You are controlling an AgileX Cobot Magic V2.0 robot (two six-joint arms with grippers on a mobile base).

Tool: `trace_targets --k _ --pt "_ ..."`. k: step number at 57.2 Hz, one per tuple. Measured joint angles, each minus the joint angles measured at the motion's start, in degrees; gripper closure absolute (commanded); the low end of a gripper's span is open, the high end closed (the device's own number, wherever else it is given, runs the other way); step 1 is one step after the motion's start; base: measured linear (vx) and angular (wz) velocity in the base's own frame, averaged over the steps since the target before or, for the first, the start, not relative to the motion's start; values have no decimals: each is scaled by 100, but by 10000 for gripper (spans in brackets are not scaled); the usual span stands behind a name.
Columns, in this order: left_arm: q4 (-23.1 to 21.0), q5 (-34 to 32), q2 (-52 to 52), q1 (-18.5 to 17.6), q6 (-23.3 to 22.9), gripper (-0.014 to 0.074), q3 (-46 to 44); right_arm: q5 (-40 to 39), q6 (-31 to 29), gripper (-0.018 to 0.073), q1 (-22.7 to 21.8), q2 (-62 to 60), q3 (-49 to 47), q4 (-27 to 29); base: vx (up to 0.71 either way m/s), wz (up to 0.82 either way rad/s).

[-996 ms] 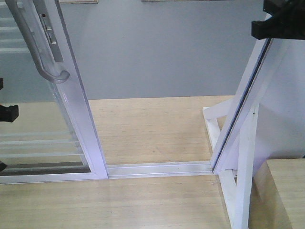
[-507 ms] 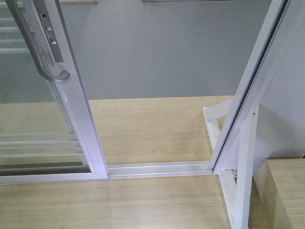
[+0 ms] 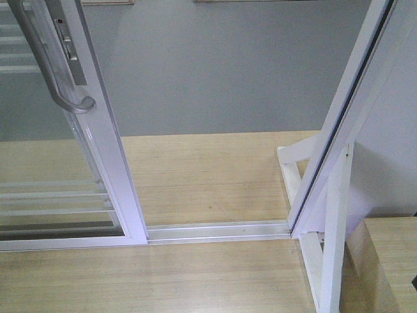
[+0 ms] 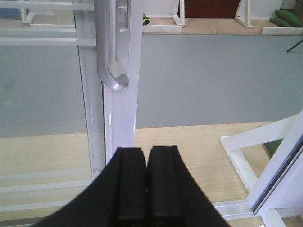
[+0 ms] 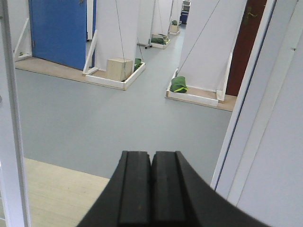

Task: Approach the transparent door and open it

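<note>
The transparent door (image 3: 104, 150) stands at the left of the front view, slid aside, with a glossy white frame, thin white bars low in the glass and a curved grey pull handle (image 3: 55, 72). A gap lies between it and the slanted white post. In the left wrist view the door upright (image 4: 120, 113) and its handle (image 4: 111, 56) stand straight ahead of my left gripper (image 4: 147, 153), which is shut and empty, apart from the door. My right gripper (image 5: 151, 158) is shut and empty, facing the gap. Only a small black tip of the right gripper shows in the front view, at the lower right edge.
A slanted white post with a brace (image 3: 339, 143) stands at the right, also in the right wrist view (image 5: 251, 94). A floor track (image 3: 218, 231) spans the gap. Wood floor lies near, grey floor beyond. A wooden ledge (image 3: 391, 261) is at the lower right.
Two seconds ago black parts of both arms showed at the left edge and top right of the front view; they have since left those places. The door has not moved.
</note>
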Motion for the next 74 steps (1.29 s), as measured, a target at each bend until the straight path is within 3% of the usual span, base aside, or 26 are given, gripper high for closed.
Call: trace_targets --k 35,42,53,62,74 --pt "-26 35 0 -6 18 602 0 23 0 565 0 0 0 0 0 0" --pt "189 41 -21 -6 128 602 33 23 0 565 0 0 0 0 0 0" --pt "383 -151 -567 -6 152 602 834 23 0 565 0 0 0 0 0 0" --pt "347 -955 -1397 -6 147 602 1842 23 0 565 0 0 0 0 0 0" --pt "374 -1027 -1930 -6 186 602 1921 23 0 565 0 0 0 0 0 0"
